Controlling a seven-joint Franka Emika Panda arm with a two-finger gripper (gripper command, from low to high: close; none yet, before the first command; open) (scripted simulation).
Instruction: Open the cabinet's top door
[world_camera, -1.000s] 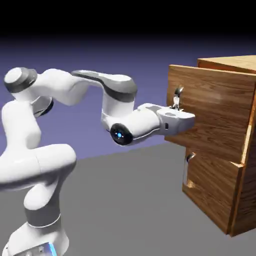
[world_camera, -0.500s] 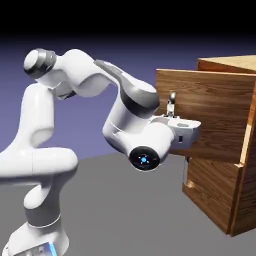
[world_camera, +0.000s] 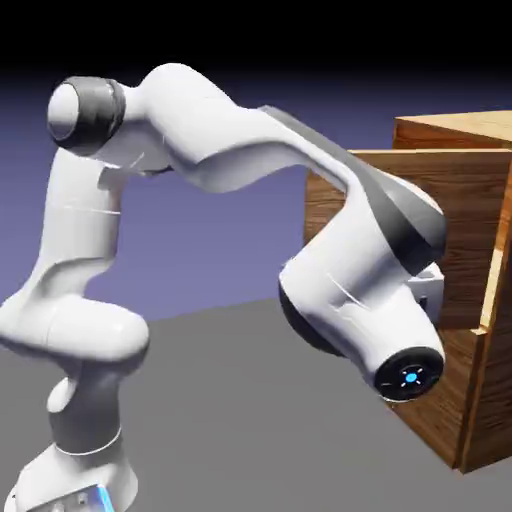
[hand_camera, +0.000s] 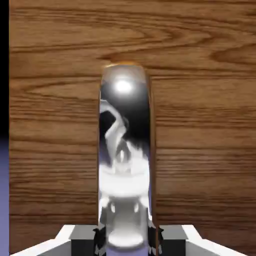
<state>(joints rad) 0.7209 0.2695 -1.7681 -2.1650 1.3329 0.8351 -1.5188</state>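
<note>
The brown wood-grain cabinet (world_camera: 452, 128) stands at the exterior view's right. Its top door (world_camera: 462, 215) is swung out from the cabinet body, its free edge toward the left. My arm's thick wrist (world_camera: 365, 300) covers the door's handle and my gripper in that view. In the hand view the silver bar handle (hand_camera: 125, 150) runs upright between my grey fingers (hand_camera: 81, 242), with the door's wood (hand_camera: 200, 125) filling the picture behind it. My gripper (hand_camera: 125, 241) is shut on that handle.
The lower panel (world_camera: 452, 395) sits flush below the door, partly behind my wrist. The grey table (world_camera: 230, 420) stretches left of the cabinet, and my arm's base (world_camera: 75, 470) stands at the lower left.
The top door has swung further out, its free edge moving left. My arm has folded and dropped right and down, and it now hides the handle in the exterior view.
</note>
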